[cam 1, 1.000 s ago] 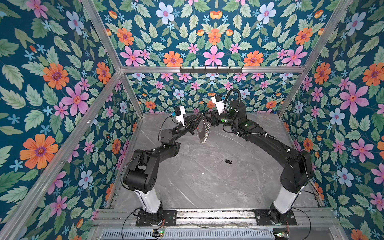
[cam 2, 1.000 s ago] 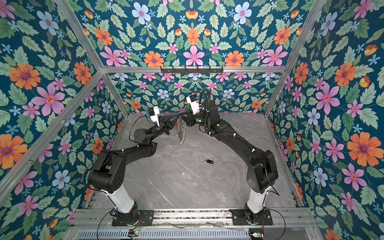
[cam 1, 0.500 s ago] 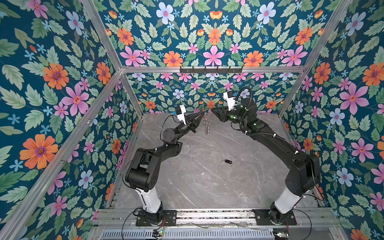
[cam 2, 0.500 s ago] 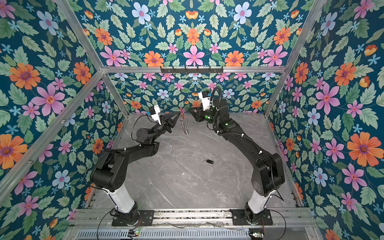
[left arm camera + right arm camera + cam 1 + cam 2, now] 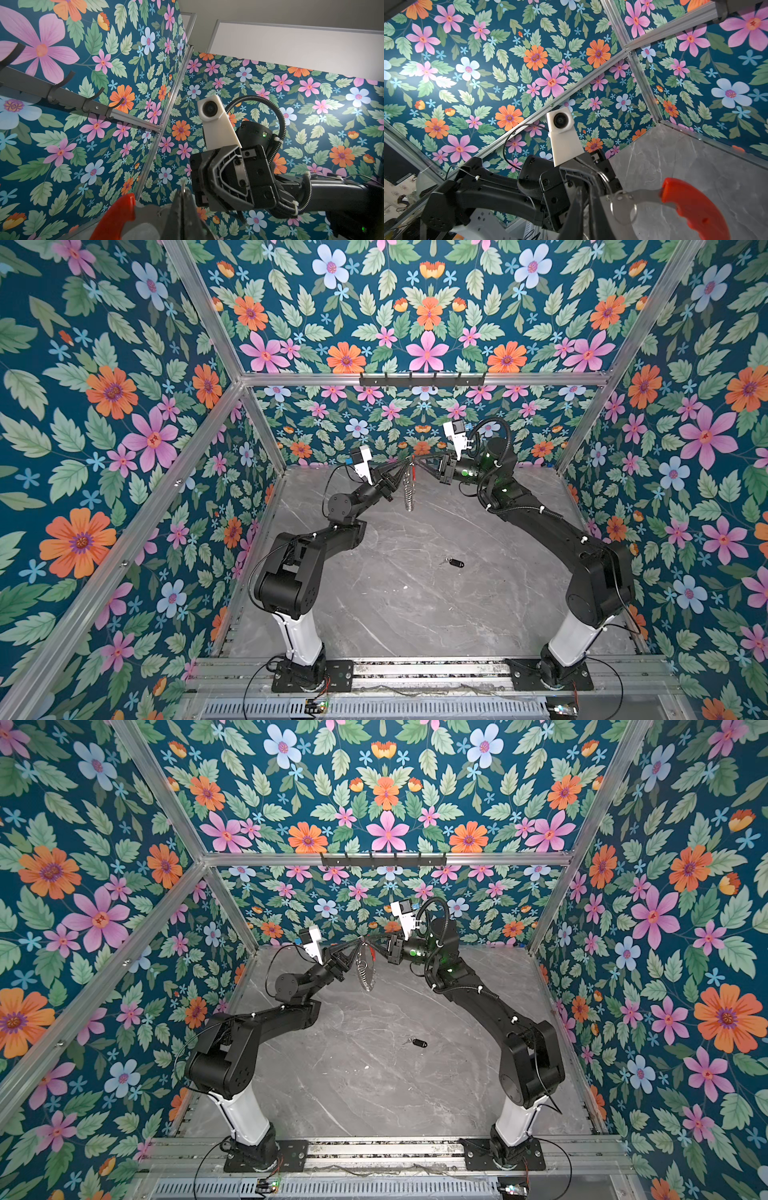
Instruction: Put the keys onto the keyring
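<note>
The left gripper [image 5: 406,468] is pressed tight together on the top rim of the keyring [image 5: 409,493], which hangs edge-on in the air above the far middle of the tabletop [image 5: 395,614] in both top views. In the left wrist view its fingertips [image 5: 177,207] meet over the grey disc, with the red curved piece [image 5: 118,218] just beside them. The right gripper [image 5: 417,463] points in from 3 o'clock and meets the same top rim. Its jaws stand nearly together, but whether they actually pinch the disc I cannot tell. The keys [image 5: 455,563] — one black tag with a small split ring — lie flat on the tabletop at about 5 o'clock from the hanging keyring, well apart from both grippers.
</note>
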Tool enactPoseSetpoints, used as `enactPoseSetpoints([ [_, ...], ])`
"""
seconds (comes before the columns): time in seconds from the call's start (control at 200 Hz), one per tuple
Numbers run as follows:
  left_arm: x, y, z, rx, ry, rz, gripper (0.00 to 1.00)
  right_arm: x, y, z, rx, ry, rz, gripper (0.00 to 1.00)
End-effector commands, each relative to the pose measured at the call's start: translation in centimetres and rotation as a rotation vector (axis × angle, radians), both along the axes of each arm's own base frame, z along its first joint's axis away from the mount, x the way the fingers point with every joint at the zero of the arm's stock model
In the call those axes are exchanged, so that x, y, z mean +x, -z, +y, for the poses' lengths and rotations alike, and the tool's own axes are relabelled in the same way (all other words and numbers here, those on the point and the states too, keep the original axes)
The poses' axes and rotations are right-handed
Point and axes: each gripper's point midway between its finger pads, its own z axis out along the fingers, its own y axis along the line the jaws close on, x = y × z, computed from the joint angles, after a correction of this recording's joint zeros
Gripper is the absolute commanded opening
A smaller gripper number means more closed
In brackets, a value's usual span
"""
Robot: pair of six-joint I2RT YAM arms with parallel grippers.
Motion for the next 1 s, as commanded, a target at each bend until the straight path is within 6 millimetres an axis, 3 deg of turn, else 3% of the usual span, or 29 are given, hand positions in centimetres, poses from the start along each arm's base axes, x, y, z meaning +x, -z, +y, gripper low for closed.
enactPoseSetpoints([
  [0.0,-0.93,-1.60,0.49,-0.046,0.011,-0.054,0.00,-0.46,-1.00,0.18,0.033,-0.033,-0.018,0.15],
  [0.36,-1.03,-1.95,0.58,-0.063,0.029,-0.036,0.00,0.00,-0.49,0.53,0.037,-0.047,0.009,0.32],
  [0.995,-0.96,-1.85,0.65,-0.064,0.028,-0.030,0.00,0.44,-0.46,0.14,0.045,-0.013,0.010,0.36],
])
